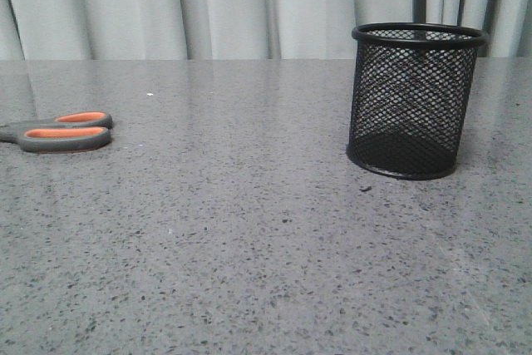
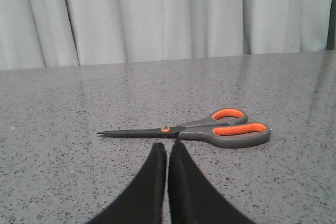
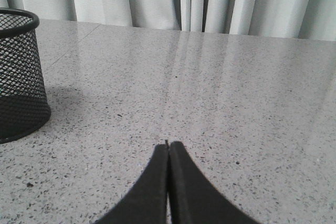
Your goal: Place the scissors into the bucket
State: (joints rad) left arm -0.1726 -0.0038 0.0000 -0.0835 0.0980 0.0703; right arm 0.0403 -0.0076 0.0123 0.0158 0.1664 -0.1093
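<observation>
The pair of scissors with dark grey plastic loop handles lined in orange lies flat on the speckled grey stone table, blades closed, just ahead of the left gripper, whose 2 black fingers are pressed together and hold nothing. The pivot sits almost in line with those closed jaws, the handles off to one side of them and the blade tips to the other. In the front view only the handles show, at the far left edge. The small black wire-mesh cylindrical bucket stands upright and empty, well apart from the scissors. It stands ahead and to one side of the right gripper, whose jaws are likewise closed and empty. Judging by this, 0 steps are done: grasping, carrying and dropping all remain.
</observation>
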